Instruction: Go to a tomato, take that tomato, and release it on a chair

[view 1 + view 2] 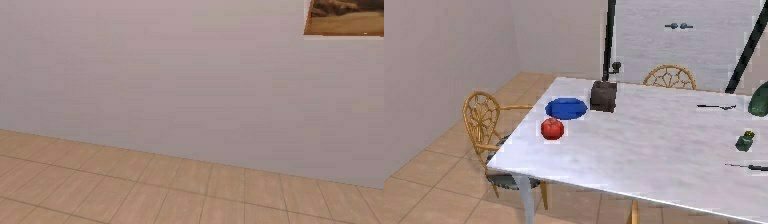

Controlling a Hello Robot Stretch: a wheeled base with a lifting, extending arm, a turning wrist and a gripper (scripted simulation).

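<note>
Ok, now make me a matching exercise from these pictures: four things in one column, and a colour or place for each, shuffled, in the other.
Things:
1. tomato
2. plate
3. box
4. chair

Colour and place:
A. dark brown, on the table just right of the plate
B. tan wicker, on the floor at the table's left side
C. red, near the table's left edge
D. blue, lying flat on the table

Pairs: 1-C, 2-D, 3-A, 4-B
</note>
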